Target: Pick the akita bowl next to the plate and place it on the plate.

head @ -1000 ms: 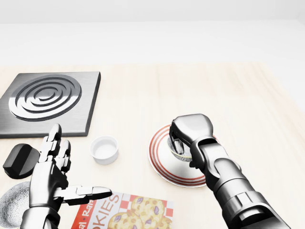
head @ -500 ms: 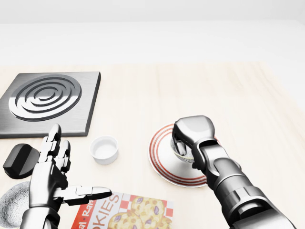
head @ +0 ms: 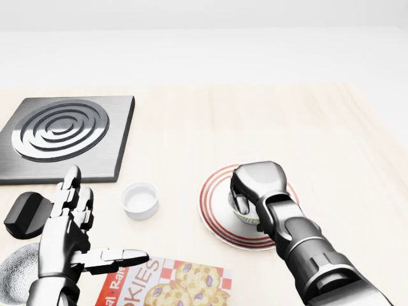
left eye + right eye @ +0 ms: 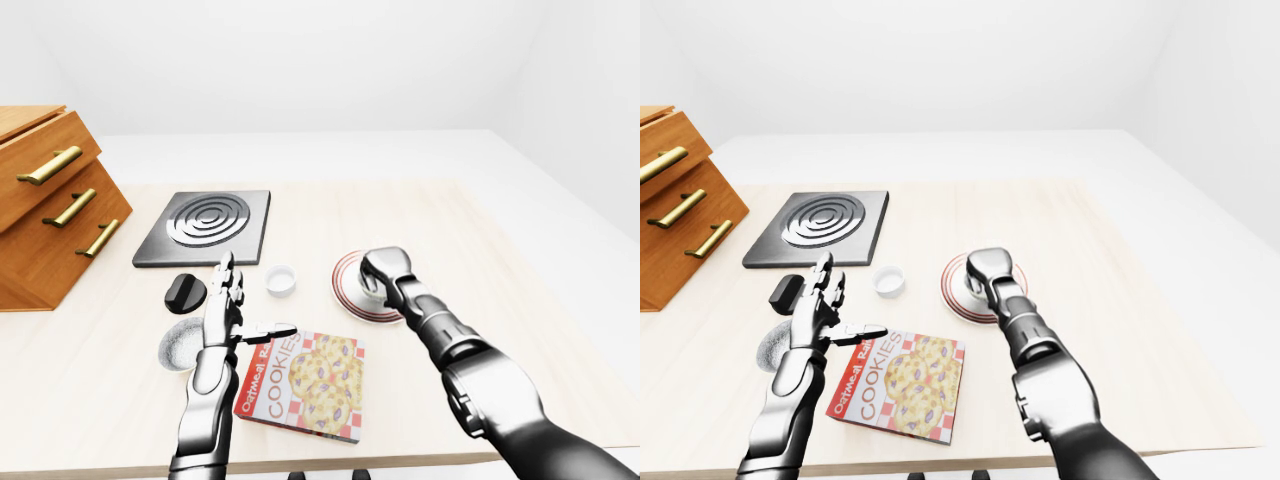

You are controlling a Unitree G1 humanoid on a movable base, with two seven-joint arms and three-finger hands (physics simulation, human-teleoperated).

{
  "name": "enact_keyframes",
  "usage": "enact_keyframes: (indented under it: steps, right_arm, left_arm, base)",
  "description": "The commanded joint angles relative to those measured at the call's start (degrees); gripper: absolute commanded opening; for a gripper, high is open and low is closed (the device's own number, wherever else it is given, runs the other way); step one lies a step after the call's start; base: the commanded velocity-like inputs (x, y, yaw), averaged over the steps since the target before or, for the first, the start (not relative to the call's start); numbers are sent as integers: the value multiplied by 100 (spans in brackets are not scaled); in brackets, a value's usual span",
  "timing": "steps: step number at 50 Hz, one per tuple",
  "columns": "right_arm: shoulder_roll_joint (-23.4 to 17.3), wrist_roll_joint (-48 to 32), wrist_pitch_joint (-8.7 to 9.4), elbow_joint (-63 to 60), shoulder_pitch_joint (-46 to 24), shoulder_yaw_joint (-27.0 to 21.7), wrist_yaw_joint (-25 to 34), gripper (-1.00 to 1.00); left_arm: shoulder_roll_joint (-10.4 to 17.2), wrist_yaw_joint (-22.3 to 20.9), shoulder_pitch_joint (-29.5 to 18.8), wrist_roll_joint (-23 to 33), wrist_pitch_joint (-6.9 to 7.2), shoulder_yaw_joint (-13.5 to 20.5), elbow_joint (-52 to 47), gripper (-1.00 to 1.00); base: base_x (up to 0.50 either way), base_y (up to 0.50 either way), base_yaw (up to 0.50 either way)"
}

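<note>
1. Right hand [image 3: 257,183]: fingers are curled closed round the akita bowl [image 3: 245,215], which is held directly beneath the palm.
2. Akita bowl: it is placed over the middle of the plate [image 3: 212,220]; contact cannot be told. Being round, it presents no long axis.
3. Left hand [image 3: 69,224]: fingers are spread and nothing is held; it is well apart at the head view's lower left. The right hand is far the nearer.
4. Change: hand and bowl are found lower over the plate than a second ago; the view is unshifted.

Your head camera is looking down close over the pale wooden tabletop [image 3: 191,118]; both eye cameras are viewing from farther back, sharing the red-ringed white plate [image 3: 210,213].
</note>
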Motion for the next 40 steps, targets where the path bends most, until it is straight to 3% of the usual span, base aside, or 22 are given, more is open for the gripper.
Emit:
enact_keyframes:
  steps: [1, 6, 12, 13, 25, 32, 36, 38, 40]
  right_arm:
    - [3, -23, 0, 32, -30, -30, -79, -100]
    - [-17, -27, 0, 15, -109, -42, -131, -100]
    - [-29, 83, 0, 15, -181, -126, -235, -100]
    - [-28, 113, 0, 11, -198, -141, -293, 100]
    - [-79, 267, 0, -12, -266, -142, -370, 100]
    - [-113, 396, 0, -184, -179, -163, -62, 100]
    - [-176, 477, 0, -362, -128, -184, 139, 100]
    - [-222, 520, 0, -574, -36, -194, 296, 100]
    - [-274, 511, 0, -829, 88, -178, 468, 100]
  left_arm:
    - [2, -2, -13, 0, -36, 8, 48, 100]
    - [3, 27, -10, 6, 46, 7, -31, 100]
    - [5, 50, -13, 27, -14, 16, 25, 100]
    - [4, 62, -10, 34, -2, 14, 5, 100]
    - [12, 66, -37, 23, -57, 26, 80, 100]
    - [10, 83, -25, 26, 19, 21, -10, 100]
    - [12, 76, -39, 34, -24, 22, 42, 100]
    - [8, 90, 2, 36, 93, 8, -118, 100]
    - [10, 75, -24, 34, 9, 26, -7, 100]
  base:
    - [0, 0, 0]
    - [0, 0, 0]
    - [0, 0, 0]
    - [0, 0, 0]
    - [0, 0, 0]
    - [0, 0, 0]
    - [0, 0, 0]
    - [0, 0, 0]
    - [0, 0, 0]
